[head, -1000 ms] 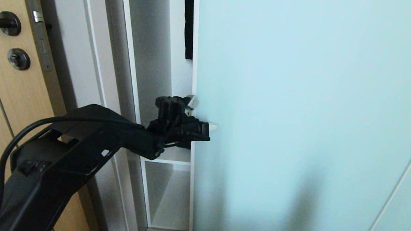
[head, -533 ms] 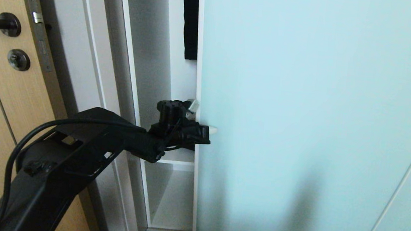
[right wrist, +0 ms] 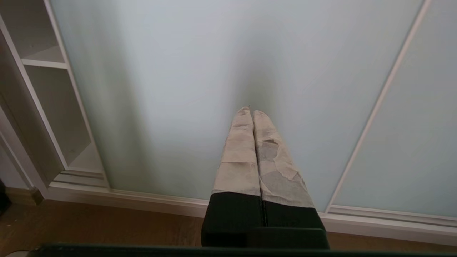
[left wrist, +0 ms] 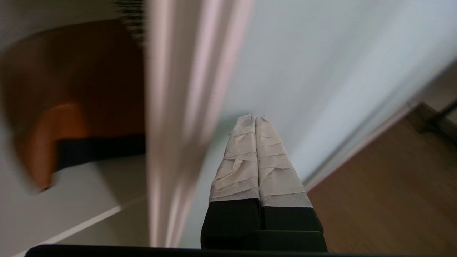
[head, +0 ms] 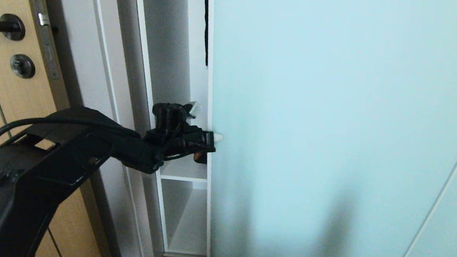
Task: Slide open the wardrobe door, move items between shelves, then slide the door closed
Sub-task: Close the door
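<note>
The door (head: 335,133) now stands further left than half a second ago, narrowing the gap over the shelves (head: 183,174). We take this as the closing stroke. Our left hand (head: 215,137), closed and empty, presses its face near the frame; the right hand (right wrist: 252,114), closed, idles.

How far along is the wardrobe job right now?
Near the end, it seems. The door covers most of the wardrobe, leaving a narrow gap at the left. The left gripper, jaws shut, is against the door's edge. A tan bag lies on a shelf inside. Closing the gap remains.
</note>
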Robot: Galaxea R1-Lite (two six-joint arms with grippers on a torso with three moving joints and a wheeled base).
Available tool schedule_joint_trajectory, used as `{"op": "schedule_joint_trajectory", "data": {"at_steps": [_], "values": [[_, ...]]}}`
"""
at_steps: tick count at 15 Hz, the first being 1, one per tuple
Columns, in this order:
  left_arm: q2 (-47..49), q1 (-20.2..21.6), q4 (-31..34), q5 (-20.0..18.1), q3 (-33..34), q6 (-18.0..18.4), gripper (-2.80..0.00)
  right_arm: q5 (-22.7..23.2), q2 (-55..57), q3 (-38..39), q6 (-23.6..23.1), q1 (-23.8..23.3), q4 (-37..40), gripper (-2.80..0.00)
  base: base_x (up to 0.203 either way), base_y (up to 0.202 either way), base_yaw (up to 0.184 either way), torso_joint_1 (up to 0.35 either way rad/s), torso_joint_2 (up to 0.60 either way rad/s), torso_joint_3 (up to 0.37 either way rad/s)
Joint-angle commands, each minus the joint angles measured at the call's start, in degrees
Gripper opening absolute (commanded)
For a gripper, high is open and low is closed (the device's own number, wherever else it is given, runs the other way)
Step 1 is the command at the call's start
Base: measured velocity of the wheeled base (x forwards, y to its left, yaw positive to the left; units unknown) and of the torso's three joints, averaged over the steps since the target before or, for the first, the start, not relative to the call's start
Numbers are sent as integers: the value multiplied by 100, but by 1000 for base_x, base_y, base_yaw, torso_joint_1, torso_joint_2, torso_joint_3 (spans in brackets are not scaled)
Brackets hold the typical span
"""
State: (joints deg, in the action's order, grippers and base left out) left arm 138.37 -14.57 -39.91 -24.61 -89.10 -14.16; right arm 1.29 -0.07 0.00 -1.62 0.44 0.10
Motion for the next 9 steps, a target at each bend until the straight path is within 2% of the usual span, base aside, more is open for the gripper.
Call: {"op": "schedule_joint_trajectory", "data": {"at_steps": [1,5,9], "values": [[-223,174,-59,-37,190,-8,-280,3,-8,6,-5,0,-1,-280,0,0,0,0,0,0],[-671,545,-84,-53,528,-43,-280,3,-10,3,-5,0,-1,-280,0,0,0,0,0,0],[-1504,686,-279,-93,1475,-162,-280,3,-10,0,-5,0,-1,-280,0,0,0,0,0,0]]}}
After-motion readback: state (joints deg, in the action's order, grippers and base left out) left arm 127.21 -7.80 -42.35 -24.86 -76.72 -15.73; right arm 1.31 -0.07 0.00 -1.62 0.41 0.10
